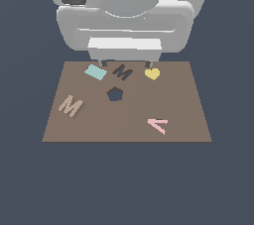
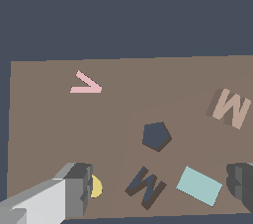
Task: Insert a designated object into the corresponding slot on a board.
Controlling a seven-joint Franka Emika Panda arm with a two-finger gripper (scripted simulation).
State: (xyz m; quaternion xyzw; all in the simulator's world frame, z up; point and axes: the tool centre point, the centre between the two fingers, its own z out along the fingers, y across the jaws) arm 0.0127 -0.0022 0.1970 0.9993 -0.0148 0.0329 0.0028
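The pale tan letter-M block (image 1: 71, 105) lies flat on the brown board (image 1: 129, 120) near the exterior view's left edge of it; it also shows in the wrist view (image 2: 230, 108). The dark M-shaped slot (image 1: 122, 72) is at the board's far side, between a light blue rectangle and a yellow heart, and shows in the wrist view (image 2: 146, 187). My gripper (image 1: 125, 63) hangs over the board's far edge, above the slot, open and empty. In the wrist view the gripper (image 2: 158, 187) has its fingers (image 2: 74, 191) wide apart on either side of the slot. The board (image 2: 49, 134) fills most of that view.
A dark blue pentagon hole (image 1: 114, 94) sits near the board's middle (image 2: 156, 136). A light blue rectangle (image 1: 95, 72) and a yellow heart (image 1: 152, 74) flank the slot. A pink arrow-like piece (image 1: 158, 125) lies towards the near right. The arm's white body (image 1: 124, 16) looms behind the board.
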